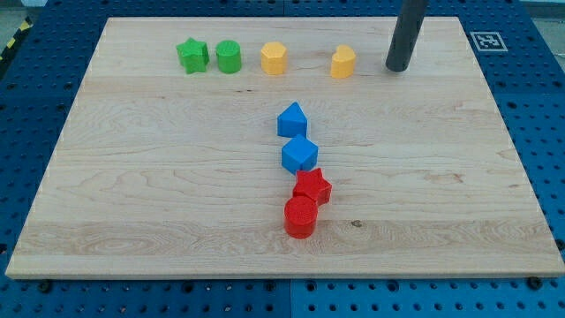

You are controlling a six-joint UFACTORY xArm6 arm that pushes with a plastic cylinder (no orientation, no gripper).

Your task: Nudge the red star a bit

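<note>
The red star (pixel 312 186) lies just below the board's middle. It touches a red cylinder (pixel 300 217) below it and a blue cube (pixel 299 155) above it. A blue triangular block (pixel 292 119) sits above the cube. My tip (pixel 397 67) rests on the board near the view's top right, far from the red star and just right of a yellow block (pixel 343 62).
Along the view's top sit a green star (pixel 192 55), a green cylinder (pixel 229 56) and a yellow hexagonal block (pixel 274 58). The wooden board (pixel 132 177) lies on a blue pegboard table. A fiducial tag (pixel 485 41) marks the board's top right corner.
</note>
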